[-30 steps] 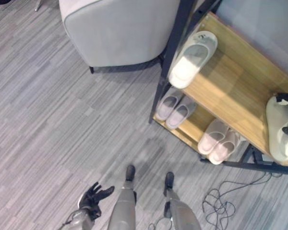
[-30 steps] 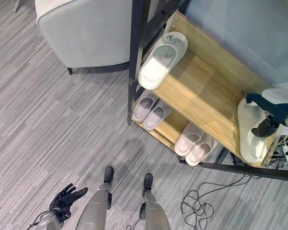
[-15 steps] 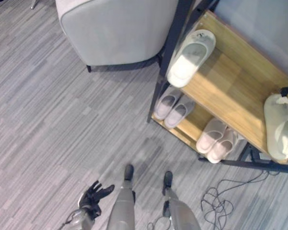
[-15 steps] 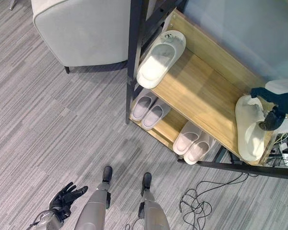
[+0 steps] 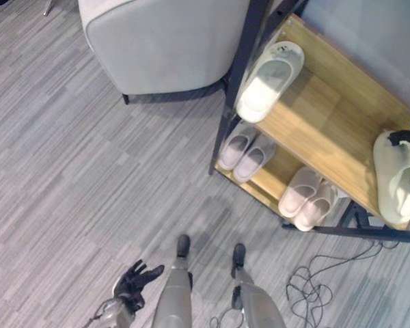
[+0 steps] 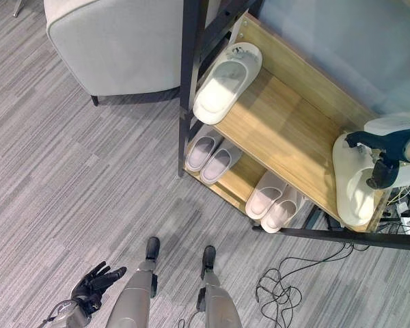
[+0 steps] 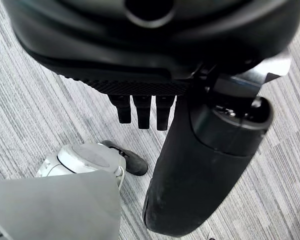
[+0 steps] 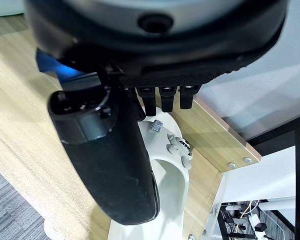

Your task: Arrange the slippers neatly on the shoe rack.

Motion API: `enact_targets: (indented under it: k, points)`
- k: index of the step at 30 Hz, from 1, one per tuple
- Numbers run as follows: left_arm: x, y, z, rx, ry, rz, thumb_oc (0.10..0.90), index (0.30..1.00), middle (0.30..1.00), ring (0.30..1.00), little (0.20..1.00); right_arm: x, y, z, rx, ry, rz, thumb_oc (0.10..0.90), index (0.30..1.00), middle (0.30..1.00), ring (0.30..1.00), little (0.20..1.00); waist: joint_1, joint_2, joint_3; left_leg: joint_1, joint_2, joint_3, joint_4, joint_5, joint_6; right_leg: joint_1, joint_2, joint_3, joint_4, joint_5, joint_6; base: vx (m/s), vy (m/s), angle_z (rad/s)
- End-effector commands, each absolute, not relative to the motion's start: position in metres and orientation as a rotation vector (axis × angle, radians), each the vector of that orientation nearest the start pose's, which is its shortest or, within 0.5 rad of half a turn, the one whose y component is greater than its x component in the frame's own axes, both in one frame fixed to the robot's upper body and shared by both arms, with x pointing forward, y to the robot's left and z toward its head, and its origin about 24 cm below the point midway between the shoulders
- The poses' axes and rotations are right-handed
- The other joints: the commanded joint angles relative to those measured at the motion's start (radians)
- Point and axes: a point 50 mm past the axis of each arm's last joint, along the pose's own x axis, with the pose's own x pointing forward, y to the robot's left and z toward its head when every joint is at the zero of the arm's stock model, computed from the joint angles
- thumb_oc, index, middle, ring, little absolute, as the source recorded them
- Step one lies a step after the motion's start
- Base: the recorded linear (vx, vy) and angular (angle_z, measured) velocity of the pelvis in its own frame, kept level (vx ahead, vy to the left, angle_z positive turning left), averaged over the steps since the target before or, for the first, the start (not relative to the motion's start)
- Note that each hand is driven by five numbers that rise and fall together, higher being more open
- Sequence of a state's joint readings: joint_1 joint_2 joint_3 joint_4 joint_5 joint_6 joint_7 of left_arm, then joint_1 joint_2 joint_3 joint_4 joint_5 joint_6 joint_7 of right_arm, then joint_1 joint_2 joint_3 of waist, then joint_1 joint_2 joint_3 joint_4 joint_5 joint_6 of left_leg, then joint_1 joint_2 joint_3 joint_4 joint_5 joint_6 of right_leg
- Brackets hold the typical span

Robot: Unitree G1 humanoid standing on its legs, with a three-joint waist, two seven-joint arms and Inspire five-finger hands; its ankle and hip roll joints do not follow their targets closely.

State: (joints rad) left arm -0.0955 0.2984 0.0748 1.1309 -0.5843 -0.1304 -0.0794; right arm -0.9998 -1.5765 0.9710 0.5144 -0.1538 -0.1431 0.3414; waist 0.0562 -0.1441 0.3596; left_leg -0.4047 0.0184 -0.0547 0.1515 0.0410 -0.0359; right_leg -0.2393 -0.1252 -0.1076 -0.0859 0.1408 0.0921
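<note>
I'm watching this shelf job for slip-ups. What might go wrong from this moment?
The pale cream slipper under the right hand lies at the right end of the top wooden shelf, close to its front edge; a nudge may tip it off. Its mate, the other pale cream slipper, lies at the far left end, so the pair may end up apart.

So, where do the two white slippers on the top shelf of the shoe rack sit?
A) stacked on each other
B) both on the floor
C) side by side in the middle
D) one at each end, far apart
D: one white slipper lies at the left end of the top shelf, the other white slipper at the right end under the right robot hand.
</note>
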Motion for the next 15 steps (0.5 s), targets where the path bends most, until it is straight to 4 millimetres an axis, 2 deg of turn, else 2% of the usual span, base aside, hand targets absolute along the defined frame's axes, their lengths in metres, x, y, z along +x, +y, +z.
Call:
enact_targets:
  k: [1,6,7,15]
  points:
    - [0.126,0.289,-0.129,-0.272,0.831,0.494,0.8,0.9,0.9,0.9,0.9,0.27,-0.394,0.308,-1.823,0.429,-0.072,0.8,0.9,0.9,0.9,0.9,0.009,-0.005,-0.05,0.013,0.048,-0.026,-0.083,0.02,-0.055,-0.045,-0.003,-0.013,0.072,-0.068,0.024,-0.01,-0.012,-0.05]
    - [0.132,0.284,-0.128,-0.276,0.821,0.476,0.8,0.9,0.9,0.9,0.9,0.271,-0.396,0.311,-1.85,0.441,-0.09,0.8,0.9,0.9,0.9,0.9,0.007,0.014,-0.029,-0.002,0.043,-0.026,-0.084,0.031,-0.054,-0.06,-0.003,-0.011,0.078,-0.062,0.023,-0.01,-0.007,-0.02]
    - [0.134,0.283,-0.128,-0.266,0.821,0.472,0.8,0.9,0.9,0.9,0.9,0.271,-0.397,0.312,-1.864,0.435,-0.106,0.8,0.9,0.9,0.9,0.9,0.007,0.025,-0.02,-0.008,0.041,-0.025,-0.086,0.036,-0.054,-0.069,-0.005,-0.009,0.082,-0.062,0.023,0.0,0.0,0.0]
    - [0.138,0.282,-0.127,-0.246,0.819,0.468,0.8,0.9,0.9,0.9,0.9,0.275,-0.397,0.311,-1.887,0.436,-0.114,0.8,0.9,0.9,0.9,0.9,0.012,0.04,0.006,-0.023,0.042,-0.018,-0.079,0.04,-0.054,-0.093,-0.006,-0.003,0.092,-0.056,0.02,-0.01,-0.002,-0.02]
